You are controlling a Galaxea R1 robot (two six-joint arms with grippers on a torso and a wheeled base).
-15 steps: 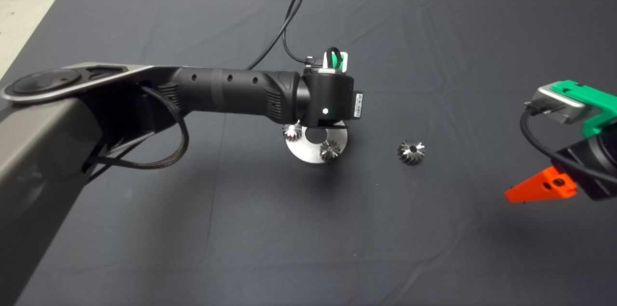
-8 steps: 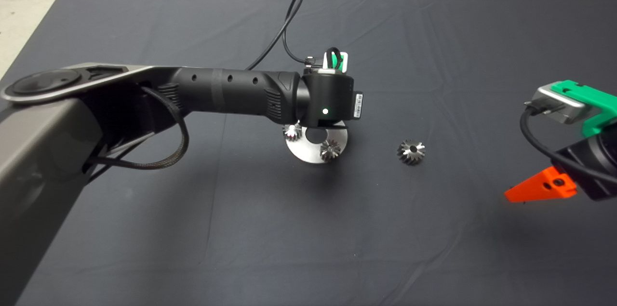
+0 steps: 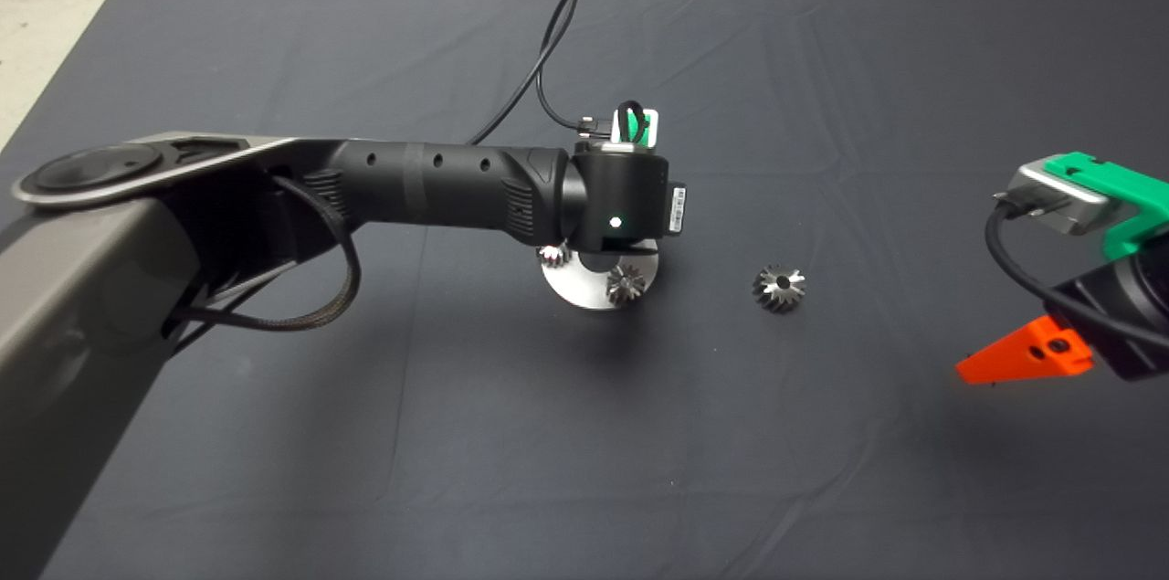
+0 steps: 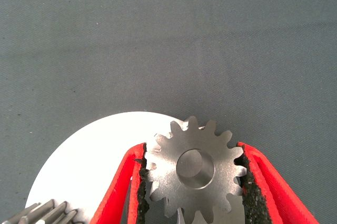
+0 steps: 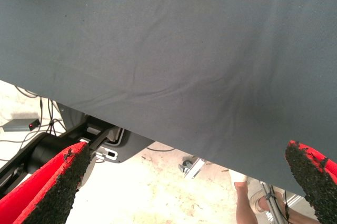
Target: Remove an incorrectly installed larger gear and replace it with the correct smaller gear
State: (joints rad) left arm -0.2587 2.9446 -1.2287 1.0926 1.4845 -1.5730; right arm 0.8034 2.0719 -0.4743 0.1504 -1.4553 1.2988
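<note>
Left tool (image 4: 192,182) over the disc (image 4: 89,166) — pads clamping the smaller gear (image 4: 195,174); right tool (image 5: 189,182) parked — spread wide.

Head camera looks steeply down over the whole mat (image 3: 822,470), left wrist camera sits tight above the round metal plate (image 4: 79,171), the same plate (image 3: 589,288) the head view catches mid-mat, while the right wrist camera faces the mat's edge (image 5: 174,50) and floor (image 5: 158,192) beyond
</note>
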